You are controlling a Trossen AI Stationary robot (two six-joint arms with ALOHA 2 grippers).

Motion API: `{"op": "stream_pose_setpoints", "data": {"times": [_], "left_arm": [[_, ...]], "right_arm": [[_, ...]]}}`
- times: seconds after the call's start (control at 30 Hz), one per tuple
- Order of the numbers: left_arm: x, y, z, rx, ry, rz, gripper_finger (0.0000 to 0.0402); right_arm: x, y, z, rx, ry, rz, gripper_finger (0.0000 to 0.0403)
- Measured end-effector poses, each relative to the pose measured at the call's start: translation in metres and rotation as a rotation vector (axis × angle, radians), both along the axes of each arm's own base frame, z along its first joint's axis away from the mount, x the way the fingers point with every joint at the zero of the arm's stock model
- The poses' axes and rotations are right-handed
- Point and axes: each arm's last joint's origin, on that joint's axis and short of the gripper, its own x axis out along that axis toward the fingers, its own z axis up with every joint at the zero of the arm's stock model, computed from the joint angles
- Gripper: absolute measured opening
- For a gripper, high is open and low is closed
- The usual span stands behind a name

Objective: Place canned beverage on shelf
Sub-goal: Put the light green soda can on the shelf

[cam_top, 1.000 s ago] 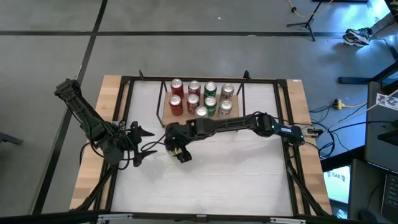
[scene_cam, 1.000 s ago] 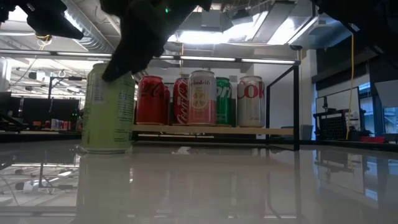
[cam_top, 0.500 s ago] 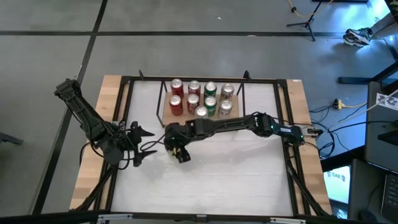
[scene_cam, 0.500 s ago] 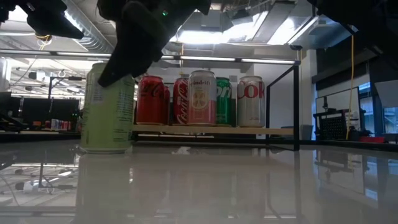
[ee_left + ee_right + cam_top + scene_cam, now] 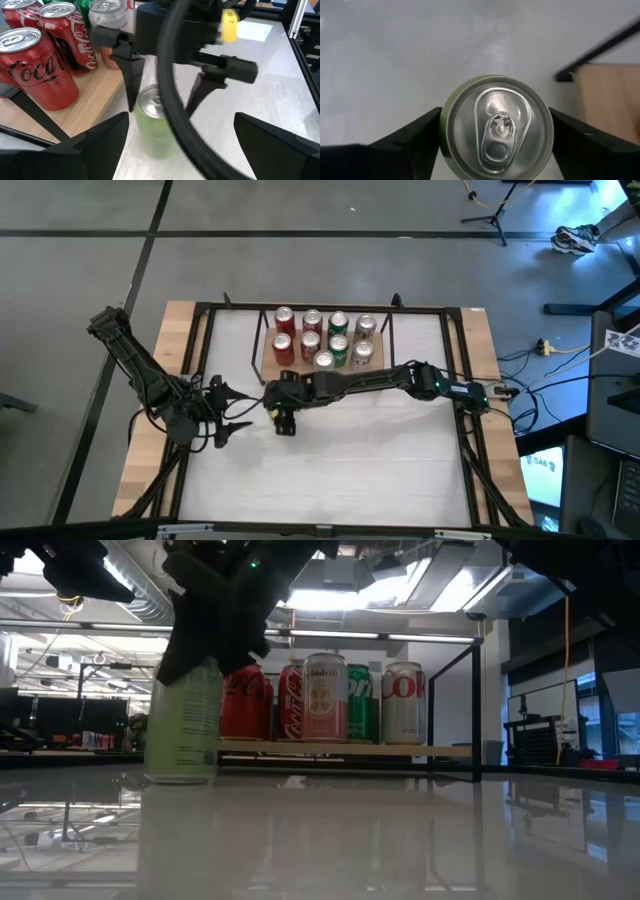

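Pale green can (image 5: 496, 125) stands upright at centre frame, directly below right gripper (image 5: 284, 412), whose fingers pinch its sides; shelf (image 5: 268, 366) lies just above. Left gripper (image 5: 232, 414) spread, waiting centre-left.

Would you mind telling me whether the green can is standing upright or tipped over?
Upright: the green can stands on its base on the table, lid facing up, between the right hand's fingers.

You are working in a robotics lab or industrial workshop: the desk (image 5: 330, 470) stands on a grey concrete floor (image 5: 80, 300), loose cables (image 5: 545, 350) trail beside it, and exposed ceiling ducts (image 5: 140, 605) and strip lights (image 5: 330, 595) hang over the room behind.
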Motion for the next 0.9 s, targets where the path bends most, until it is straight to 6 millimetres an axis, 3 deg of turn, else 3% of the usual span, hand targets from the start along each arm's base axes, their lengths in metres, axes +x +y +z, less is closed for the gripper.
{"op": "stream_pose_setpoints", "data": {"times": [0.2,0.5,0.9], "left_arm": [[0.000,0.000,0.000,0.000,0.000,0.000,0.0350],[0.000,0.000,0.000,0.000,0.000,0.000,0.0350],[0.000,0.000,0.000,0.000,0.000,0.000,0.0350]], "right_arm": [[-0.001,0.003,0.000,-0.019,-0.014,-0.166,0.0298],[-0.003,0.015,0.000,0.109,-0.056,-0.419,0.0310],[-0.005,0.014,0.000,0.175,-0.119,-0.694,0.0312]]}}
